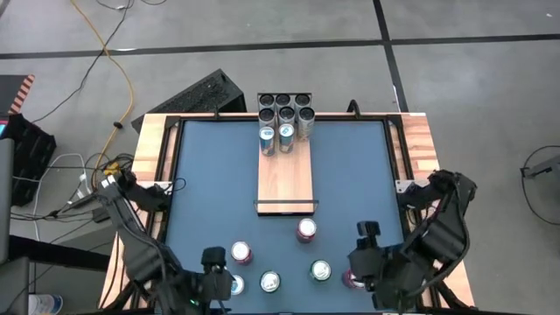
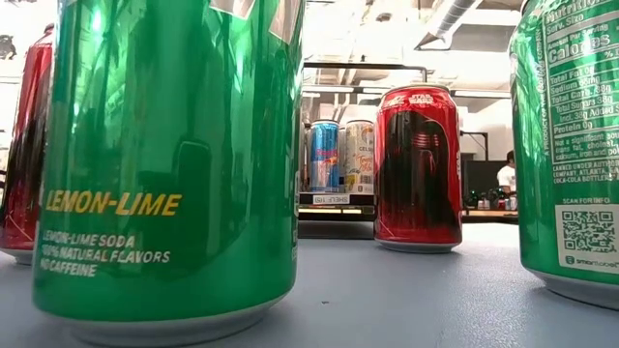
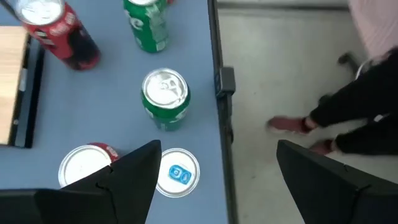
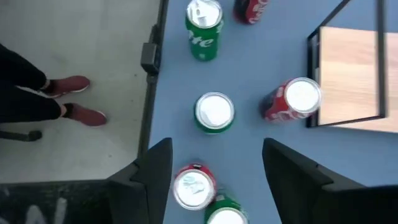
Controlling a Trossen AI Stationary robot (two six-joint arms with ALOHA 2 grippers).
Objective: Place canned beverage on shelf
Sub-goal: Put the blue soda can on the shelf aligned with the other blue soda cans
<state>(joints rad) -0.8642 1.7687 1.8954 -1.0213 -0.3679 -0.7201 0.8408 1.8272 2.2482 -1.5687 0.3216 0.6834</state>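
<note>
A green lemon-lime can fills the low view's left. The shelf stands centre in the high view, cans at its far end. Both grippers hover released at bottom; the right gripper should straddle the red can squarely before closing.

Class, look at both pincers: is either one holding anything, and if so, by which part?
Nothing is held. The left pincer and right pincer are both open and empty above the cans.

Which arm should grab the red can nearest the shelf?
Probably right. The right gripper is open and closer to that red can, which stands just off the shelf. The left gripper sits farther off, beside another can.
</note>
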